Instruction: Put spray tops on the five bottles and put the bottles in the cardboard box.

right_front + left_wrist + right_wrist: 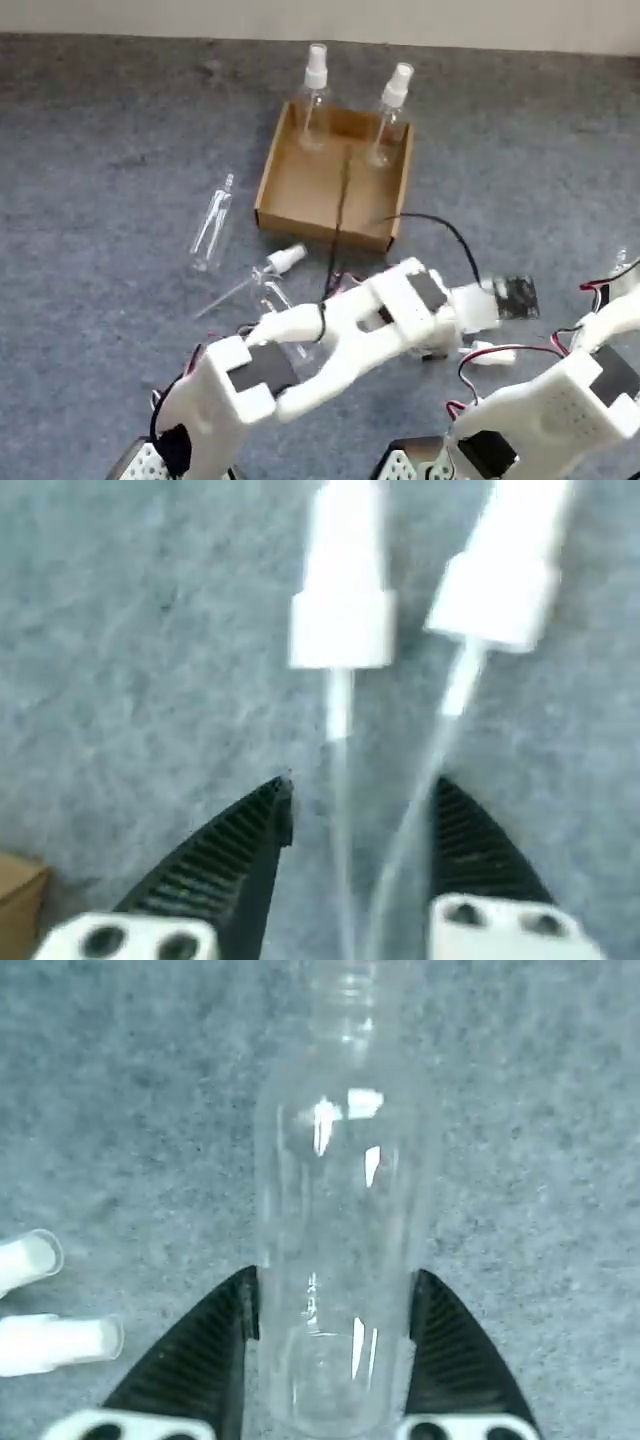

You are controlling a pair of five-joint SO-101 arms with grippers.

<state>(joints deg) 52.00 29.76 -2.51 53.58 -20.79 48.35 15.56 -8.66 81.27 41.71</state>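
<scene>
Bottle (pixel 340 1160) — snug in right claw (pixel 335 1278)

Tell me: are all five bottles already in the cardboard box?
No: two capped bottles stand in the cardboard box, while another bottle lies on the table outside it.

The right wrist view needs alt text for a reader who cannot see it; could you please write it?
A clear bottle with no spray top sits between the right claw and its two black fingers, which touch its sides, over grey carpet. Two small white cylindrical pieces lie on the carpet nearby.
</scene>
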